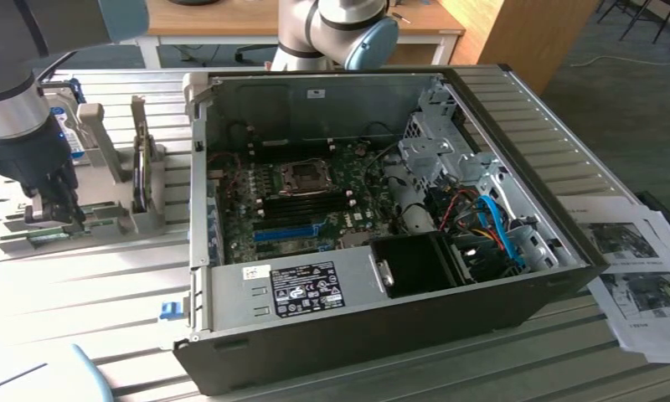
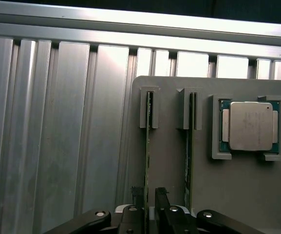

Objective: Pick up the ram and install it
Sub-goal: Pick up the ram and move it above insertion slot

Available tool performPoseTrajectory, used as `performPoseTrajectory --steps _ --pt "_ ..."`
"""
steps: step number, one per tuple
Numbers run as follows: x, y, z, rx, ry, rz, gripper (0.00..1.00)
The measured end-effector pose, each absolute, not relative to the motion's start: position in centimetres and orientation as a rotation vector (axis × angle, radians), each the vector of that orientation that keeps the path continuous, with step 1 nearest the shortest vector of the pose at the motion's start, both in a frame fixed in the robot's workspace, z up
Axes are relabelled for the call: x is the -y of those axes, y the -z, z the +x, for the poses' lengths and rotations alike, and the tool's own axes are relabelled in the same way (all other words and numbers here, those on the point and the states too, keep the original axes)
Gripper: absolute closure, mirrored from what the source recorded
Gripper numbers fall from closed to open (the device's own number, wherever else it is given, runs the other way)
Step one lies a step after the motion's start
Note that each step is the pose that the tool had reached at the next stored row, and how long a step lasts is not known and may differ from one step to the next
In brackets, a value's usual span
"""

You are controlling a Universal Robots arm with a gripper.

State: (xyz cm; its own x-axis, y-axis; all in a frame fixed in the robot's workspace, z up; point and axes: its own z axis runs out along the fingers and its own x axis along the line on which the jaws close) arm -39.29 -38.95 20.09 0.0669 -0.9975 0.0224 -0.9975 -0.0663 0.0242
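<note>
Two green sticks stand on edge in slots of the grey holder [image 2: 168, 161]. The ram [image 2: 147, 146] is in the slot nearest the holder's side edge, and a second stick [image 2: 190, 146] is in the slot just beside it, closer to the holder's middle. One CPU [image 2: 248, 126] lies flat in a square recess of the holder, on the far side of the second stick from the ram. The jaws are spread and released, grasping nothing. Their two dark fingers [image 2: 138, 195] straddle the ram, one on each side of it, low over the holder. In the exterior view the arm [image 1: 17, 109] reaches down onto the holder, which rests on a slatted metal desk [image 1: 100, 285]. An open PC case [image 1: 312, 100] lies on the desk near the holder, on the exterior view's right of it. Its motherboard [image 1: 312, 201] faces up, showing a socket [image 1: 305, 174] and a blue slot [image 1: 285, 232]. Some printed papers [image 1: 636, 251] lie beyond the case, well apart from the holder.
</note>
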Motion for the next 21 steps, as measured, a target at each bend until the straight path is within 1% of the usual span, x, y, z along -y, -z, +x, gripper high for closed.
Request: performPoseTrajectory --steps 4,5,6,21 --pt "38.95 -20.09 -39.29 2.124 0.0 2.27 0.78" --pt "38.95 -20.09 -39.29 2.124 0.0 2.27 0.85" --pt "38.95 -20.09 -39.29 2.124 0.0 2.27 0.89" --pt "38.94 -20.35 -39.28 2.124 0.0 2.27 0.89"
